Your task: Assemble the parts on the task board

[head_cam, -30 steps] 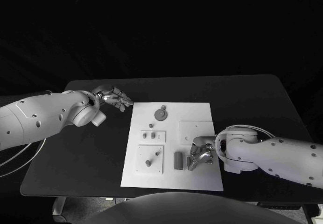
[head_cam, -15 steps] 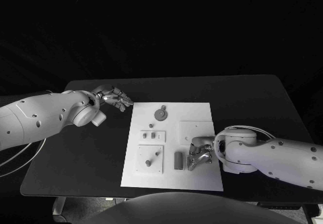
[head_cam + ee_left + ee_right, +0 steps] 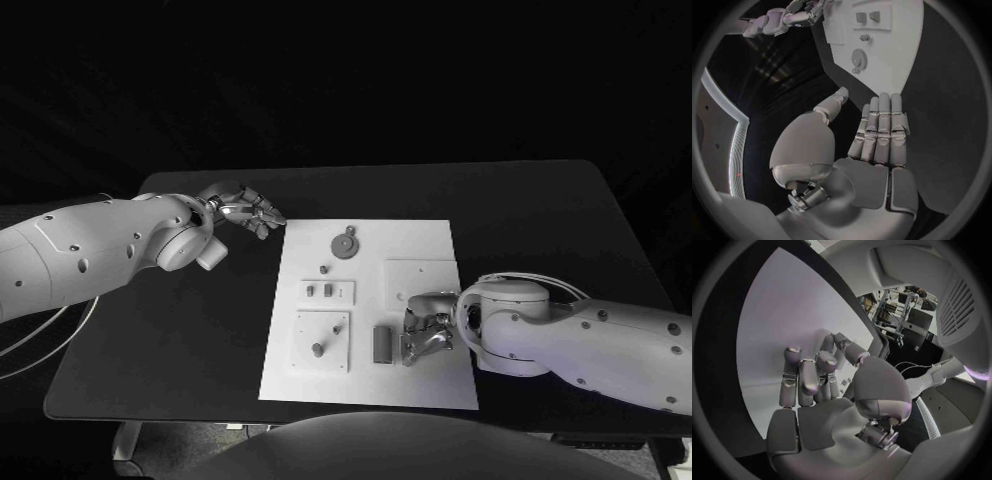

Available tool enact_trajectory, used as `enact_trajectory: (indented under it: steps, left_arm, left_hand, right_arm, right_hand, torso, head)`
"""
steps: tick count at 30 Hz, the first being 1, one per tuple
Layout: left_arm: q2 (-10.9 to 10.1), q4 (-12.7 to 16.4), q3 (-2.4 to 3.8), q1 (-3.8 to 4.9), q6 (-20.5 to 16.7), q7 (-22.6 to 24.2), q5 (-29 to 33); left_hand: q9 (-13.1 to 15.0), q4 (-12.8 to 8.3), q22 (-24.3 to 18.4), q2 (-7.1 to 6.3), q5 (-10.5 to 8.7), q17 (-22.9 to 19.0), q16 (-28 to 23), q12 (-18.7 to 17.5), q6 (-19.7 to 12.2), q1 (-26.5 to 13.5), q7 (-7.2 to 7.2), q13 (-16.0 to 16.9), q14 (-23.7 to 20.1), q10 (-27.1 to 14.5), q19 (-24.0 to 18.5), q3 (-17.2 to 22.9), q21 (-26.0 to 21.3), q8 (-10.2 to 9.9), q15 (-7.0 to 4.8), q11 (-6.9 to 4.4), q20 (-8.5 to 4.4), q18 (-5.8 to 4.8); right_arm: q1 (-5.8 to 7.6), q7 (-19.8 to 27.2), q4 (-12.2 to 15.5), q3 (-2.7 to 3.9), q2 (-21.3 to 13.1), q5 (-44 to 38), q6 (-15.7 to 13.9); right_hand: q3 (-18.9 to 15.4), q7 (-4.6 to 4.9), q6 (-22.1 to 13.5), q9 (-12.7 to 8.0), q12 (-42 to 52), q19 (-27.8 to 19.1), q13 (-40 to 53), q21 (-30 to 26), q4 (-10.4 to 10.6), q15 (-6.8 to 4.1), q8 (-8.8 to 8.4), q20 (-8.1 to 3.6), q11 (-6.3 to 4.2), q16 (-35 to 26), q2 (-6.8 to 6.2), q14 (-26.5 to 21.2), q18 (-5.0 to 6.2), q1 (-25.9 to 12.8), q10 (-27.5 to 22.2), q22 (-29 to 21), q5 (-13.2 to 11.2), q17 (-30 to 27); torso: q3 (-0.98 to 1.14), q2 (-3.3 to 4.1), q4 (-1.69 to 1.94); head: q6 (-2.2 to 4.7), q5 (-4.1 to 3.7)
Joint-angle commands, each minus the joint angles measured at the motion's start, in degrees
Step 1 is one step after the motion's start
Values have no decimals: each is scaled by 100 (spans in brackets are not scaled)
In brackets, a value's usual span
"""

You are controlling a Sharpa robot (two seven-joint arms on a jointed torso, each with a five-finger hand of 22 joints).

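Observation:
The white task board (image 3: 433, 240) lies mid-table. On it are a grey round disc (image 3: 345, 241), a small stud (image 3: 326, 268), two short pieces (image 3: 327, 291), a peg (image 3: 317, 349) and a grey bar (image 3: 382, 342). My right hand (image 3: 427, 332) hovers low over the board just right of the bar, fingers (image 3: 807, 375) curled downward with the thumb close. Anything inside them is hidden. My left hand (image 3: 245, 210) floats off the board's far left corner, fingers (image 3: 879, 130) straight with the thumb apart, holding nothing. The left wrist view shows the board (image 3: 904, 55), the disc (image 3: 859, 58) and my right hand (image 3: 786, 20).
The black table (image 3: 173, 320) spreads widely on both sides of the board. A raised square plate (image 3: 418, 272) sits on the board beyond my right hand. The table's front edge runs close below the board.
My right hand and forearm have edged slightly left, closer to the grey bar. The left arm has stayed still.

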Motion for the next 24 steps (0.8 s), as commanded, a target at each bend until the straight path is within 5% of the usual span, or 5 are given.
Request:
enact_trajectory:
  steps: [1, 24]
  left_arm:
    - [3, 13, 3, 5, 60, 31, -16]
    - [-2, 17, 2, 5, 60, 26, -16]
  left_hand:
    - [-7, -7, 8, 21, -3, 10, -40, -33, 30, 5, -7, 6, 36, 36, 38, -15, -27, 35, -1, -8, -3, 84]
    - [-9, -8, 11, 23, -3, 23, -51, -36, 30, 4, -6, 8, 38, 37, 40, -18, -31, 36, 0, -7, -3, 83]
  right_arm:
    - [-68, -99, -41, -48, 17, -631, 77]
    - [-75, -74, -75, -48, -22, -791, 9]
  right_hand:
    - [-6, 20, 39, 26, 2, -9, 2, 17, -28, 37, 29, -3, -15, 0, -40, 22, 77, 16, 47, 90, 13, 6]
    - [-6, 18, 49, 21, -1, -2, -2, 20, -15, 42, 30, -2, -17, -2, -52, 34, 77, 39, 61, 90, 12, 10]
  torso:
    - [-1, 0, -2]
    - [-2, 1, -1]
  head:
    - [0, 2]
    - [0, -9]
